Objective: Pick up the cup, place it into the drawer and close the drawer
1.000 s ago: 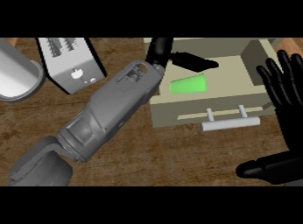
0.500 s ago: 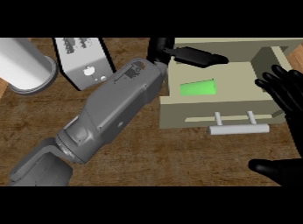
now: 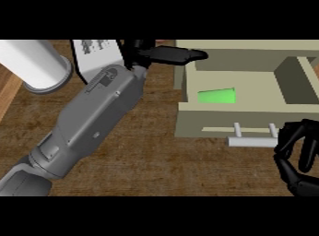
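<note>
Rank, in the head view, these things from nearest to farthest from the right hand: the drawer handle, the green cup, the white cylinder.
From the right hand:
1. Drawer handle, right beside its fingers, at the drawer's front.
2. Green cup, inside the open drawer, up and left.
3. White cylinder, far left at the top.

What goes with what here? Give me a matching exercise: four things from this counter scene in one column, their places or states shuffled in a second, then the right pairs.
Things:
1. green cup
2. drawer
3. right robot hand
4. white cylinder

Places or states:
A. lying at the view's upper left
B. lying inside the drawer
C. pulled open
D. fingers curled at the drawer handle

Pairs: 1-B, 2-C, 3-D, 4-A
</note>
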